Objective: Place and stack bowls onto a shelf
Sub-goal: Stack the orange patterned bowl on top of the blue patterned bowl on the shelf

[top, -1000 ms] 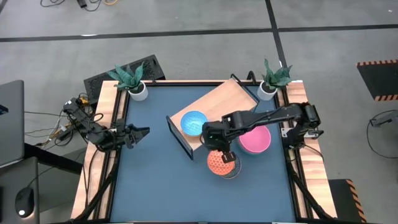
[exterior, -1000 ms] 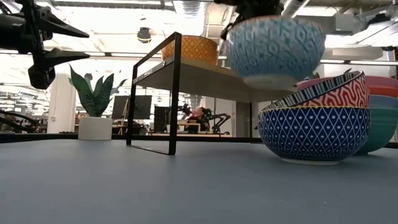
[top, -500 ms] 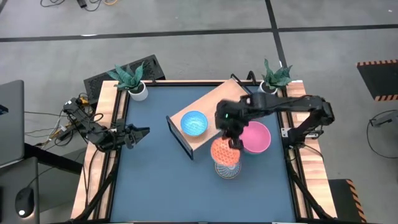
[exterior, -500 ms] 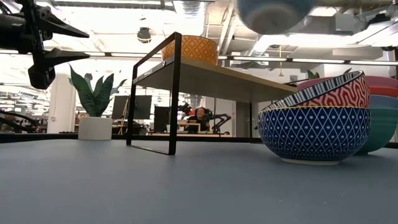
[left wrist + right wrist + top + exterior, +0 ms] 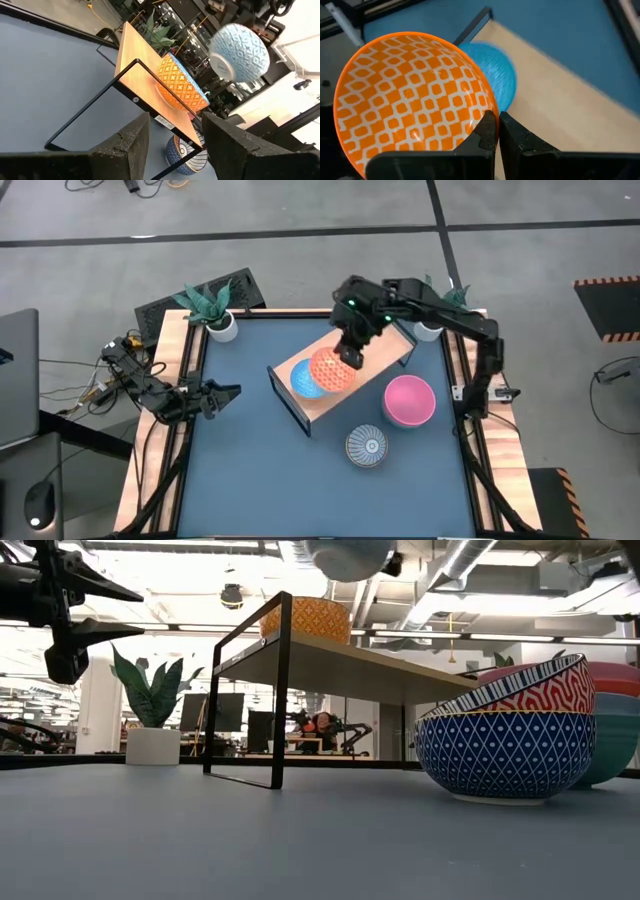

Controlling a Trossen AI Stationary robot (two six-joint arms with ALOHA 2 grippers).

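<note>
My right gripper (image 5: 350, 352) is shut on a small bowl (image 5: 332, 367), orange-and-white inside (image 5: 410, 105) and light blue outside (image 5: 239, 52). It hangs over the left end of the light-wood shelf (image 5: 375, 345). Just below it, partly covered, a second bowl (image 5: 303, 383) rests by its base on the shelf; this one is blue inside and yellow-orange outside (image 5: 181, 85). In the low view only the held bowl's underside (image 5: 348, 555) shows at the top edge. My left gripper (image 5: 228, 392) waits open at the table's left rail. My right gripper pinches the bowl's rim (image 5: 490, 111), one finger (image 5: 485, 131) inside the bowl and the other (image 5: 512, 136) outside its wall. The fingers slant down onto the rim from the far right. The bowl hangs clear above the shelf, its opening up.
A blue-white patterned bowl (image 5: 367, 446) stands on the blue tabletop in front of the shelf, and a pink bowl (image 5: 409, 400) stands to its right. Two white plant pots (image 5: 222, 326) (image 5: 430, 326) mark the far corners. Wooden rails (image 5: 185, 360) run along both sides.
My right gripper, still shut on the orange-inside bowl, has lifted it off the blue-white bowl on the table. It has carried it up, toward the far edge and leftward, and it now hangs over the shelf's left end. The wrist has rolled on the way.
</note>
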